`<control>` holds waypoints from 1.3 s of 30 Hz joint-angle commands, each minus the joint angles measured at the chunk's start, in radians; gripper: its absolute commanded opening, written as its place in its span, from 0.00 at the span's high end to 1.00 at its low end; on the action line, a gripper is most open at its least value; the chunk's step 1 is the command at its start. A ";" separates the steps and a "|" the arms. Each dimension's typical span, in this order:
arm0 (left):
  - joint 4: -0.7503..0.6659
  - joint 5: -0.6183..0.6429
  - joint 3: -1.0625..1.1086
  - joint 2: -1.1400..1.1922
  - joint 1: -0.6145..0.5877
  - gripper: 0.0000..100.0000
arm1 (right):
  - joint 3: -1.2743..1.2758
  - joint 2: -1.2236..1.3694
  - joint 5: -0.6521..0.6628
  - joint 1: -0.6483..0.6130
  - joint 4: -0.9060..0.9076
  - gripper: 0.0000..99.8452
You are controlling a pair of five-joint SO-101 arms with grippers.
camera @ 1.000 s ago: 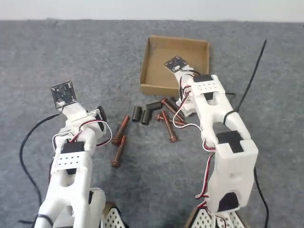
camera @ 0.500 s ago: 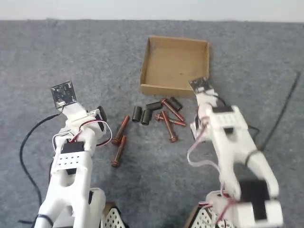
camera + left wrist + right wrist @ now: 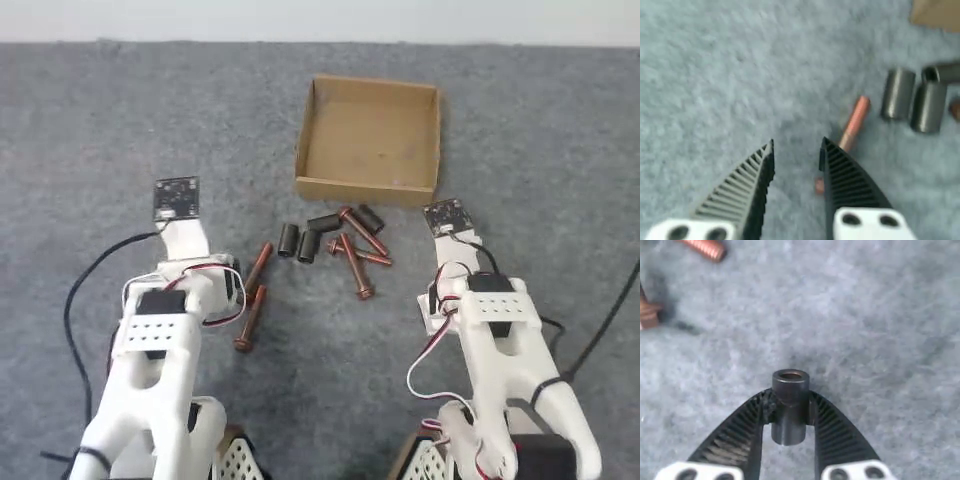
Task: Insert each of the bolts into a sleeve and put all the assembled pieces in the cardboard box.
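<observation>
Here the right claw (image 3: 790,394) pinches a dark hollow sleeve (image 3: 790,412); left claw (image 3: 797,142) gapes.

The left gripper (image 3: 798,142) partly hides a bolt (image 3: 854,124), perhaps its head end.

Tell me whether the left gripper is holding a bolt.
No, the left gripper is open over the carpet, and the nearest bolt lies loose beside it.

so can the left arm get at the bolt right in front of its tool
probably yes: the left tool is open, the bolt lies right beside one fingertip, and the sleeves sit apart from it
</observation>
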 commanded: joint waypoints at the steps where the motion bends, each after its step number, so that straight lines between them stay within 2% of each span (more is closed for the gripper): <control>1: 0.129 -0.032 -0.107 -0.012 0.037 0.93 | -0.003 -0.045 0.017 0.013 -0.025 0.99; 3: 0.132 -0.032 -0.116 -0.012 0.058 0.99 | -0.003 -0.045 0.017 0.013 -0.025 0.99; 6: 0.163 -0.035 -0.114 -0.011 0.117 0.99 | -0.003 -0.045 0.017 0.013 -0.027 0.99; 10: 0.244 -0.133 -0.110 -0.006 0.256 0.99 | -0.003 -0.045 0.021 0.013 -0.027 0.99; 13: 0.242 -0.158 -0.085 -0.003 0.324 0.99 | -0.003 -0.045 0.023 0.013 -0.027 0.99; 17: 0.203 -0.157 -0.070 -0.003 0.302 0.99 | -0.002 -0.045 0.023 0.013 -0.024 0.99; 28: 0.199 -0.157 -0.094 0.006 0.305 0.99 | 0.000 -0.045 0.023 0.012 -0.025 0.99; 32: 0.199 -0.115 -0.160 0.138 0.307 0.99 | 0.000 -0.045 0.023 -0.013 -0.025 0.99; 39: 0.206 -0.114 -0.277 0.361 0.301 0.99 | 0.000 -0.045 0.023 -0.010 -0.025 0.99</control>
